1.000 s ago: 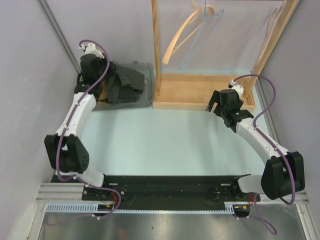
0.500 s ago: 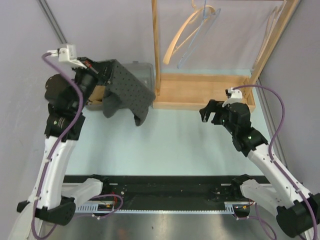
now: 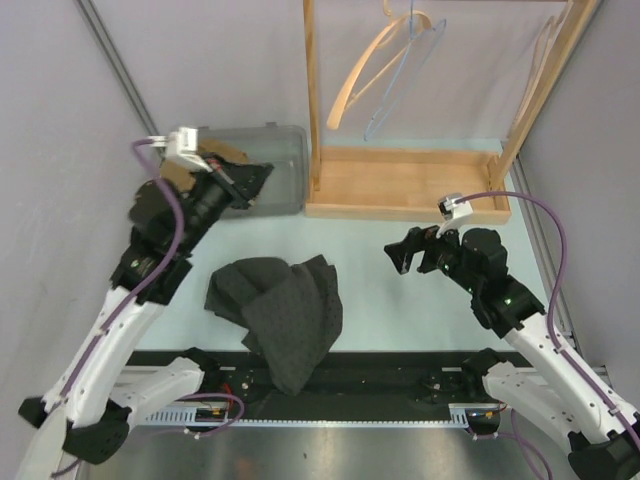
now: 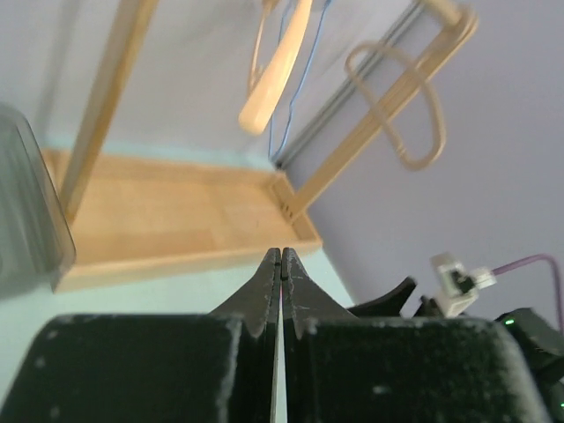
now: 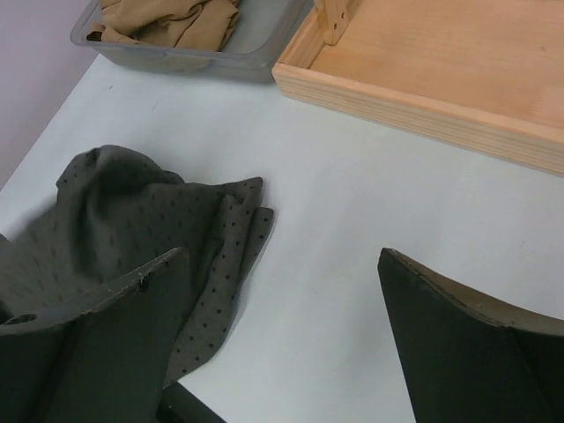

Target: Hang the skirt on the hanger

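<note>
My left end effector (image 3: pixel 258 174): fingers pressed together, nothing held, by clear bin (image 3: pixel 288 165) at far left. My right end effector (image 3: pixel 400 256): fingers spread apart, nothing held, above desk (image 3: pixel 400 310) right of centre, pointing left toward skirt (image 3: pixel 285 315). Skirt crumpled on desk, near left of centre, near edge over black rail (image 3: pixel 400 370). Hanger (image 3: pixel 347 80) hangs in wooden rack (image 3: pixel 400 185), far centre.

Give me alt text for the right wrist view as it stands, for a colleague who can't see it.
A dark dotted skirt lies crumpled on the pale table at the picture's left, partly hidden behind the open right gripper, which holds nothing. Farther back are a clear bin holding tan cloth and the wooden rack base.
</note>
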Robot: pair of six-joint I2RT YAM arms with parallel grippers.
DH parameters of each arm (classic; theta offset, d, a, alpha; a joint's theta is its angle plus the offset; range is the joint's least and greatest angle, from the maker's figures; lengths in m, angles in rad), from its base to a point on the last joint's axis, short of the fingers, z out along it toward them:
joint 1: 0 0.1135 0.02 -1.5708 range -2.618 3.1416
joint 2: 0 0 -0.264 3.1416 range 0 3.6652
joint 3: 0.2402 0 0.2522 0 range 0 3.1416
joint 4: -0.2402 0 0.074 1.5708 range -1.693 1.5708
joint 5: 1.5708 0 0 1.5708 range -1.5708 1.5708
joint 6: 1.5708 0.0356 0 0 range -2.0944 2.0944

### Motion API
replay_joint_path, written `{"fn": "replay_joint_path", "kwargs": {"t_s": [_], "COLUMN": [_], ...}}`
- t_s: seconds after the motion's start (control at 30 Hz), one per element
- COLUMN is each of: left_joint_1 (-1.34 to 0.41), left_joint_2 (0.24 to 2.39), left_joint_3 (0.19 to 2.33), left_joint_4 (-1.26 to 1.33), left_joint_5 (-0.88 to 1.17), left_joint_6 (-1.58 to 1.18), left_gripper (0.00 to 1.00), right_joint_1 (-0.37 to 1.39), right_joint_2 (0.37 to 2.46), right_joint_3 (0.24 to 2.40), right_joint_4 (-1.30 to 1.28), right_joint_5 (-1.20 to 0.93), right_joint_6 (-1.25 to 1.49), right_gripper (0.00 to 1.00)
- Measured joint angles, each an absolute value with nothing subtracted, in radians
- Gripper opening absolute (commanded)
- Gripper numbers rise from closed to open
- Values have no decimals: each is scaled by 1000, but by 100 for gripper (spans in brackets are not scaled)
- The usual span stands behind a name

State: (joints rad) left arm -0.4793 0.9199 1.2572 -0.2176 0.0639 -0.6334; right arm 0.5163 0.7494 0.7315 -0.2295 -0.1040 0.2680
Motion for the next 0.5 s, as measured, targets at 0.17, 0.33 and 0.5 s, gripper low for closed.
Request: {"fn": "replay_joint_path", "kwargs": {"t_s": [0.17,0.33,0.5], "left_joint_1": [-586,-624,-624], "left_joint_2": [1115,1252,1145], "left_joint_3": [1223,1193,1176], "left_joint_4": [-205,-325,-499], "left_joint_5": [0,-88,-186], "left_joint_6": [-628,-613,-617], "left_gripper": [0,41,60], "right_joint_1": [525,569,676], "right_joint_2": [723,740,754], "right_joint_3": [721,721,695], "right_joint_4": [-273,-336,-364], "right_joint_5": [-54,-4,58], "right_joint_6": [297,316,338], "right_gripper": [92,92,92]}}
